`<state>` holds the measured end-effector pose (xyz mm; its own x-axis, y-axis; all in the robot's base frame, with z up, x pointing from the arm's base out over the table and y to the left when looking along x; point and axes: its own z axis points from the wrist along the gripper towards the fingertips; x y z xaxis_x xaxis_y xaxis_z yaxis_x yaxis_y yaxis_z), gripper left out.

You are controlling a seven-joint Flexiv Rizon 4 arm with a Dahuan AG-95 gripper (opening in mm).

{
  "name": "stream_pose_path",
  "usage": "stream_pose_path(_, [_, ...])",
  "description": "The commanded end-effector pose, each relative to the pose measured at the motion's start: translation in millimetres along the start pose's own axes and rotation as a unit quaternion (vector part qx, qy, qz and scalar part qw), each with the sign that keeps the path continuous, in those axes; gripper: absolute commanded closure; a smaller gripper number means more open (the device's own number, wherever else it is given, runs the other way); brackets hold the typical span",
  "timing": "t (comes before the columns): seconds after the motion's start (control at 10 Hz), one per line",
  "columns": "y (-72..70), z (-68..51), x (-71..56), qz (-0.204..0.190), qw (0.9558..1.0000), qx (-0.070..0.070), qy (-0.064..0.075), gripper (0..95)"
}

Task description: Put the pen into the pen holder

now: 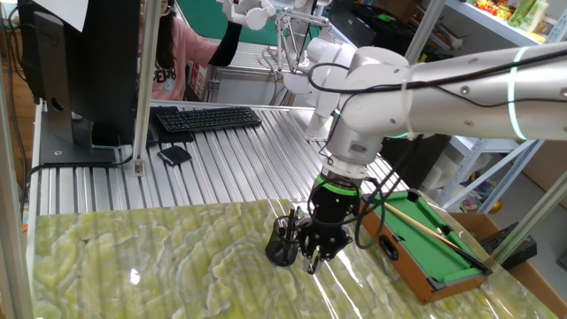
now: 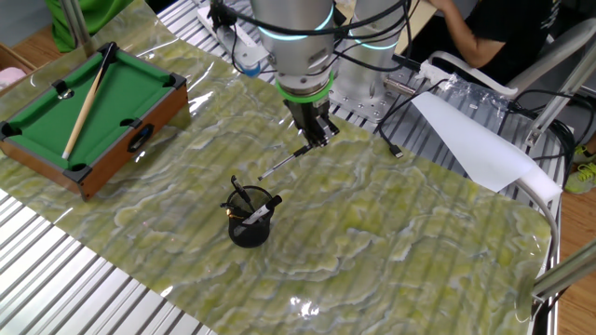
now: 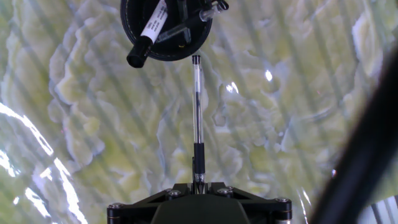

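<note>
The pen (image 3: 197,118) is held clamped at one end in the end effector (image 2: 318,136), raised off the bench (image 2: 391,223), its long axis slanted outward and its free tip seen just short of the pen holder (image 2: 250,223) rim, lying beyond and lower.

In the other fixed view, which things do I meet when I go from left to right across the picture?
Toy pool table → pen holder → pen held in the gripper → white sheet.
</note>
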<state>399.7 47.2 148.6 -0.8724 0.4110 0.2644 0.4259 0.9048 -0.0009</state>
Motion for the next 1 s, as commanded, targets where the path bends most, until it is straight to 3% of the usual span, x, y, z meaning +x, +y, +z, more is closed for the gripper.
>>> stream_pose_path(0.1, [0.1, 0.6, -0.5, 0.004, 0.9999, -0.003, -0.01, 95.0])
stream_pose_path(1.0, [0.1, 0.6, -0.5, 0.037, 0.9981, -0.016, -0.047, 95.0])
